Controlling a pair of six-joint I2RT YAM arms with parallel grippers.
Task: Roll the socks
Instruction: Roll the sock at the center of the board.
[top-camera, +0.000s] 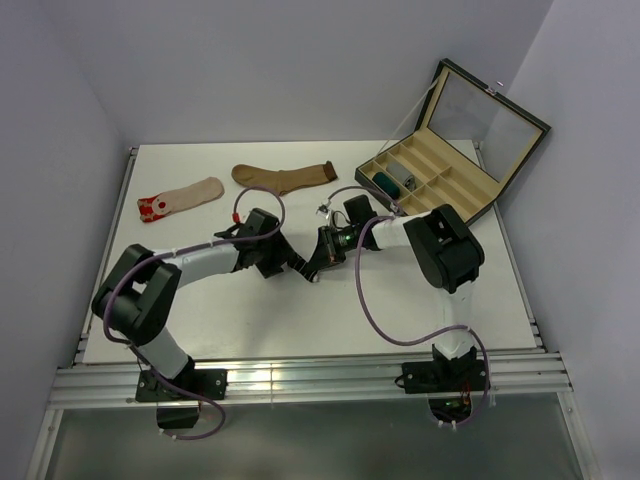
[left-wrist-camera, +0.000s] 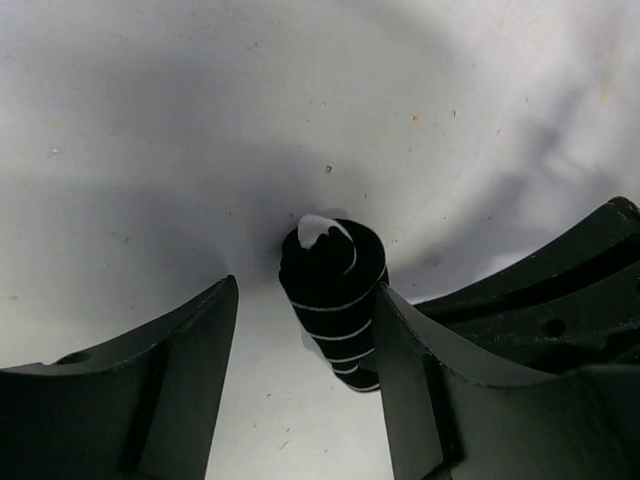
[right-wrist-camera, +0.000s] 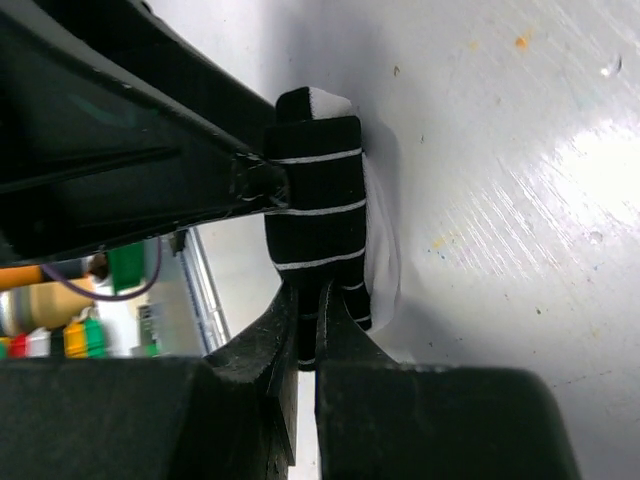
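Rolled striped sock sits between fingers of left end effector

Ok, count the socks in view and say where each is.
5. Flat beige red-toed sock rear left; flat brown sock beside it; rolled black white-striped sock mid-table; rolled teal sock and rolled grey sock in the open compartmented box. Others may be hidden.

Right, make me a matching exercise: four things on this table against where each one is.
1. black striped sock
2. beige red-toed sock
3. brown sock
4. teal sock

A. in a compartment of the open box
B. flat, leftmost on the table
C. rolled, pinched by the right end effector
D. flat, near the far edge, middle

Pairs: 1-C, 2-B, 3-D, 4-A
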